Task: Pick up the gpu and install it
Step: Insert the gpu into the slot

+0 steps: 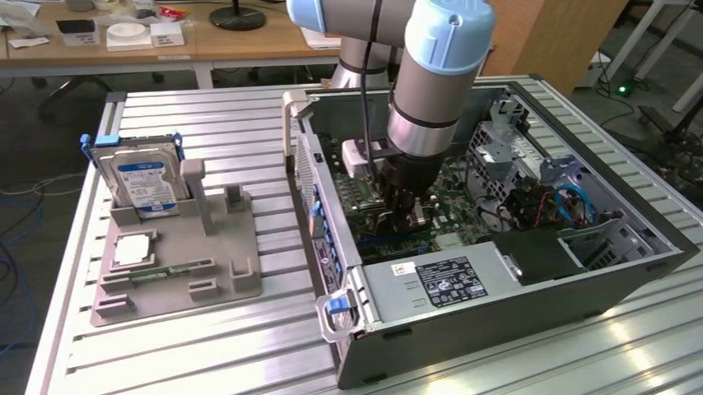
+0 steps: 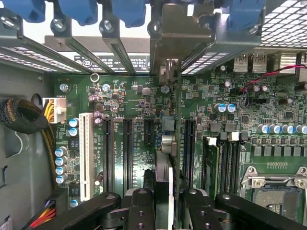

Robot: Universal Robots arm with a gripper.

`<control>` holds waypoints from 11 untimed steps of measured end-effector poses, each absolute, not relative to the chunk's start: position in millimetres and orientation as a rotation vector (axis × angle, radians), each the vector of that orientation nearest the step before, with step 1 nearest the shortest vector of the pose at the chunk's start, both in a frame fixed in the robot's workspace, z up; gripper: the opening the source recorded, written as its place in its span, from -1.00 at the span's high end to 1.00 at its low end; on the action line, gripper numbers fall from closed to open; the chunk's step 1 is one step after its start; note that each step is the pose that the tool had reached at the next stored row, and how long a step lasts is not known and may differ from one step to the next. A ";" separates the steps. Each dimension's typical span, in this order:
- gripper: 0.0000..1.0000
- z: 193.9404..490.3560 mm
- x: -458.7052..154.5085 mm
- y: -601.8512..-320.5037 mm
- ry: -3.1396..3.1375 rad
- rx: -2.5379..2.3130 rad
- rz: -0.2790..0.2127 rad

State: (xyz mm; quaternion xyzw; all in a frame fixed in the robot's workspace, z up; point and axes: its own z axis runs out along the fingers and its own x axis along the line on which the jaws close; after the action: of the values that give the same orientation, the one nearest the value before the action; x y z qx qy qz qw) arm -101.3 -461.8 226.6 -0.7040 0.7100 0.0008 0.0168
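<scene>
Evidently the gripper [image 2: 165, 199] is clamping the gpu [image 2: 164, 167] on edge, mid-frame in the exterior view inside the computer case [image 1: 495, 337], so its connector is facing the motherboard slots [image 2: 127, 153] for seating.

Tight room round tool [image 1: 402, 218] w/ gpu [image 2: 163, 172] in case [image 1: 462, 346]: PSU [image 1: 439, 284], drive cage [image 1: 511, 136], cables [image 1: 574, 207] close; tray [image 1: 220, 284] side open.

Thin dark gpu card [image 2: 164, 184] edge-on, faces hidden; held end covered by black gripper [image 2: 165, 203]. Seating in slot: cannot tell. Blue-grey robot arm [image 1: 439, 74] cut off above. Power-supply label [image 1: 445, 280] text unreadable.
</scene>
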 end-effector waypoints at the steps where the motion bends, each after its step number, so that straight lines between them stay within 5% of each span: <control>1: 0.45 226.5 -101.3 -461.8 2.207 -2.188 0.002; 11: 0.45 226.2 -101.2 -461.7 2.207 -2.188 0.003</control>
State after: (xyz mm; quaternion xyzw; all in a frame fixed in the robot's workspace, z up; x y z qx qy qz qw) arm -101.2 -461.7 226.2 -0.7039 0.7100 0.0009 0.0171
